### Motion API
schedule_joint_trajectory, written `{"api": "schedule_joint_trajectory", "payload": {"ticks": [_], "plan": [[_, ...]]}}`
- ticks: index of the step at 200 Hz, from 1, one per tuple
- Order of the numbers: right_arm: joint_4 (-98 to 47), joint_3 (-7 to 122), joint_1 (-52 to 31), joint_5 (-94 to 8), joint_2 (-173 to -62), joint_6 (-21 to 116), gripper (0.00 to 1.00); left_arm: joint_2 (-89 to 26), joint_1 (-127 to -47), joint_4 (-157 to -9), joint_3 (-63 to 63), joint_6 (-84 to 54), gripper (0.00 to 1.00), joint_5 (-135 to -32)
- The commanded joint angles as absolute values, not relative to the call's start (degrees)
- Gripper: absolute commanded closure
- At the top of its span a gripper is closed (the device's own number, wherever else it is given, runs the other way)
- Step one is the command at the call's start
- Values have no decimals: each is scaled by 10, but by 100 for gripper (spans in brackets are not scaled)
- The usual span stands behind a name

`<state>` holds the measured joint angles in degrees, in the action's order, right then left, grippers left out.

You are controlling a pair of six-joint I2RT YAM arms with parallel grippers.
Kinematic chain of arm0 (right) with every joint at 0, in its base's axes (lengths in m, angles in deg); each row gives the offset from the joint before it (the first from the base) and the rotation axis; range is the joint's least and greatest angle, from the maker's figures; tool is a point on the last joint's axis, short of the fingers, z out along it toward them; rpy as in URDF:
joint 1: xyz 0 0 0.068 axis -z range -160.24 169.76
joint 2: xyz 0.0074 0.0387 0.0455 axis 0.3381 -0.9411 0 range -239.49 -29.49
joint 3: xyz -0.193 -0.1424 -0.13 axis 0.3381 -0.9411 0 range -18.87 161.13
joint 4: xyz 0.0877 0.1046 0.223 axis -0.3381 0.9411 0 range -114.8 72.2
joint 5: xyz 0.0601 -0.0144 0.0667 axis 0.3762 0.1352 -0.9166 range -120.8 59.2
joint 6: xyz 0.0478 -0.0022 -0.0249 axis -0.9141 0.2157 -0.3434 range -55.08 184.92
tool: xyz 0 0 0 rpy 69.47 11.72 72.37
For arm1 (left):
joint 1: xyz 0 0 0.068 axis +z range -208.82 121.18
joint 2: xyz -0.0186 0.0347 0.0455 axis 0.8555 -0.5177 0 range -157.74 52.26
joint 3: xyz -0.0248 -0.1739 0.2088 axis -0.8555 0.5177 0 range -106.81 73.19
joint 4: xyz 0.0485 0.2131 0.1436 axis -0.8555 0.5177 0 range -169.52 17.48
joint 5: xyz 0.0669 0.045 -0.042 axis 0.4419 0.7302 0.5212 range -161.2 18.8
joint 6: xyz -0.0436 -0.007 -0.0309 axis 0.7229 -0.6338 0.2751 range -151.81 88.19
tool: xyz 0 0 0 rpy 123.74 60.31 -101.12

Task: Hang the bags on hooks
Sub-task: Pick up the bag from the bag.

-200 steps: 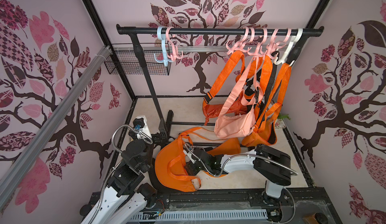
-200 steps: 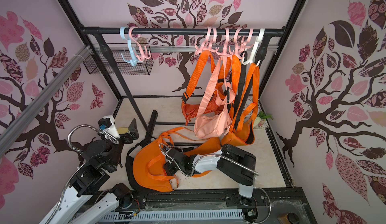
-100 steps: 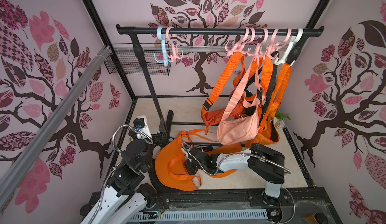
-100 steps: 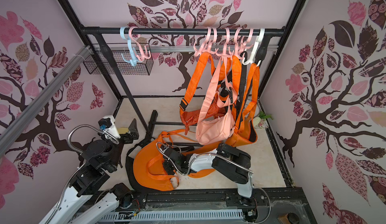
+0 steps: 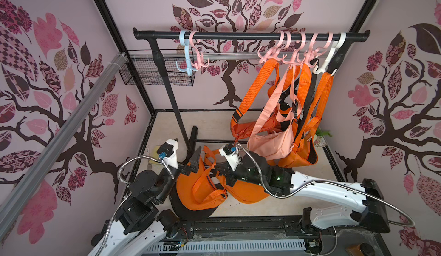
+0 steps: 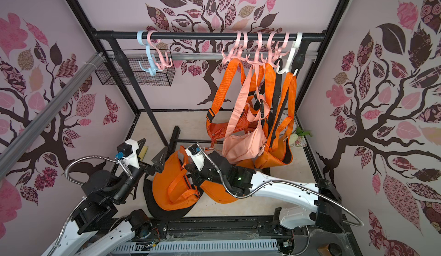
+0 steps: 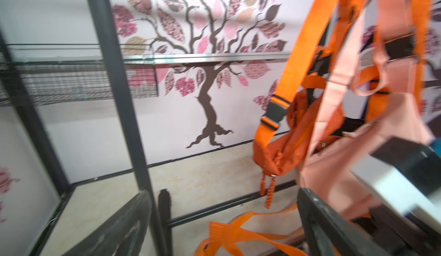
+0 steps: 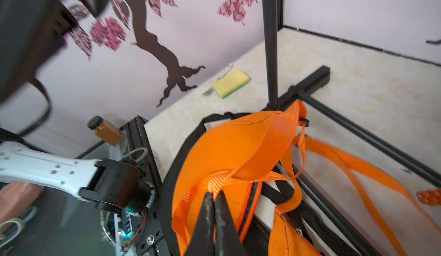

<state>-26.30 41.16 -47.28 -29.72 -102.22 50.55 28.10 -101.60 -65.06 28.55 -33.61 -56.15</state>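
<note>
An orange bag (image 5: 191, 190) lies on the floor below the rack, seen in both top views (image 6: 167, 185). My right gripper (image 8: 214, 194) is shut on its orange strap (image 8: 220, 178), bunching the webbing at the fingertips; in a top view it sits over the bag (image 5: 219, 168). My left gripper (image 7: 223, 192) stands open and empty beside the bag's left side (image 5: 186, 147). A blue hook (image 5: 187, 61) and a pink hook (image 5: 200, 60) hang free at the left of the black rail (image 5: 238, 36).
Orange and pink bags (image 5: 272, 142) hang from hooks at the rail's right end. The rack's upright pole (image 5: 171, 99) and base bars stand close behind both grippers. A wire basket (image 5: 157, 75) hangs at the back left. A yellow sponge (image 8: 230, 83) and a brown bottle (image 8: 105, 129) lie near the left wall.
My right gripper's jaws have closed on the orange strap. The pink hanging bag has swung slightly to the right. The left arm has moved slightly and stayed open.
</note>
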Motion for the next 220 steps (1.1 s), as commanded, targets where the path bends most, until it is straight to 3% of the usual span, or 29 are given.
{"api": "schedule_joint_trajectory", "payload": {"ticks": [1, 27, 53, 87, 185, 200, 220], "plan": [[-216, 443, -472, -329, -984, 536, 100, 277, -1018, -622, 296, -346, 3, -701], [-185, 478, -472, -341, -964, 548, 100, 253, -1018, -571, 284, -355, 6, -775], [-164, 510, -472, -377, -947, 558, 100, 239, -1018, -547, 280, -377, 7, -747], [-125, 552, -472, -441, -941, 574, 100, 212, -1018, -566, 271, -386, 8, -703], [-80, 574, -472, -513, -922, 582, 100, 88, -1018, -664, 220, -352, 11, -833], [-74, 577, -472, -510, -918, 583, 100, 90, -1018, -673, 227, -345, 21, -839], [-56, 587, -472, -472, -896, 591, 100, 85, -1018, -629, 208, -359, 51, -809]]}}
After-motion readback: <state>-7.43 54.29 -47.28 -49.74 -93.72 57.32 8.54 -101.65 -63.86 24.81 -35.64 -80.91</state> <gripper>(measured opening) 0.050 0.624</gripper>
